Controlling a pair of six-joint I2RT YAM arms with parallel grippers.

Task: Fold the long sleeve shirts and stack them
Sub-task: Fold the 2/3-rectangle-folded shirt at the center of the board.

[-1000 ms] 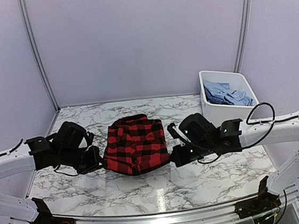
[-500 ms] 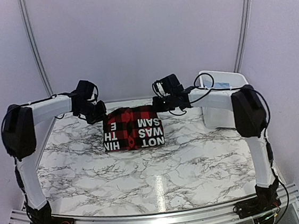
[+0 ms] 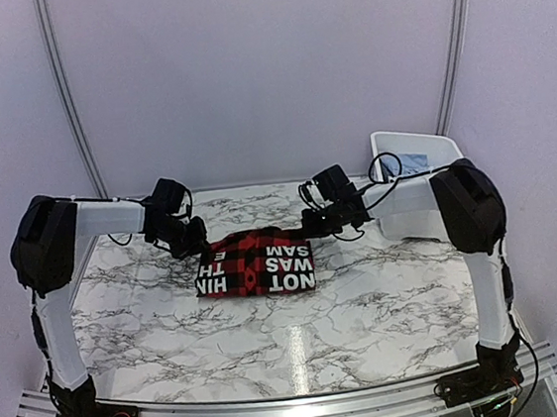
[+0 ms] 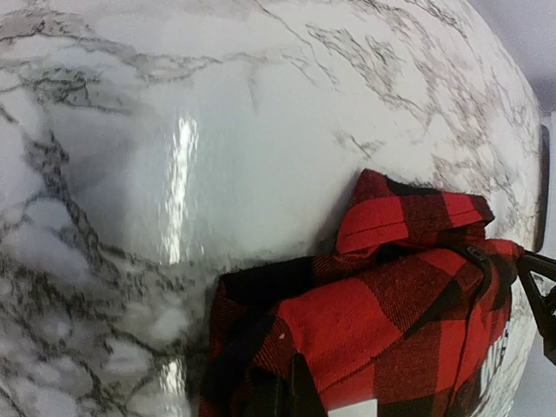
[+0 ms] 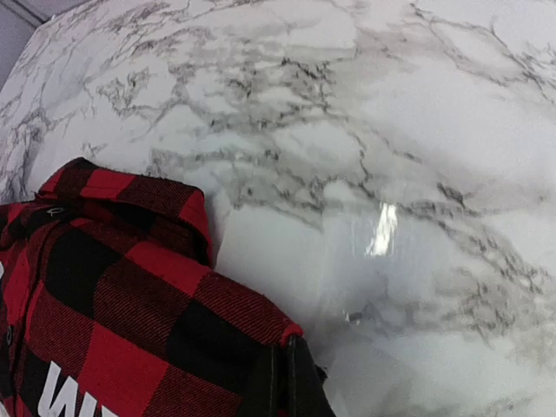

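Overhead view: the red-and-black check shirt (image 3: 257, 266) lies folded into a compact rectangle on the marble table (image 3: 273, 343), its near face showing white block lettering (image 3: 265, 272) upside down. The left gripper (image 3: 190, 241) meets the shirt's far left corner and the right gripper (image 3: 312, 223) its far right corner. Both arms bend inward over the table, level with each other. In my judgement the paired hold is there to keep the far edge straight and taut while the fold is laid down evenly. A white tub (image 3: 387, 143) stands beyond the shirt's right side, behind the right arm. What it holds is too small to make out from here.

Left wrist view: the left gripper (image 4: 285, 395) has its jaws pressed together on the cloth at the bottom of the frame. The shirt (image 4: 382, 321) bunches ahead of it, with a collar or cuff flap turned up at its far edge.

Right wrist view: the right gripper (image 5: 282, 382) is likewise clamped tight on a hem of the shirt (image 5: 113, 321), which spreads away to the left.

Surface and room: the table (image 5: 391, 130) is glossy white marble with grey veining and throws back a bright glare. Beyond the shirt rise plain pale lilac wall panels (image 3: 264, 71) joined by slim metal posts.
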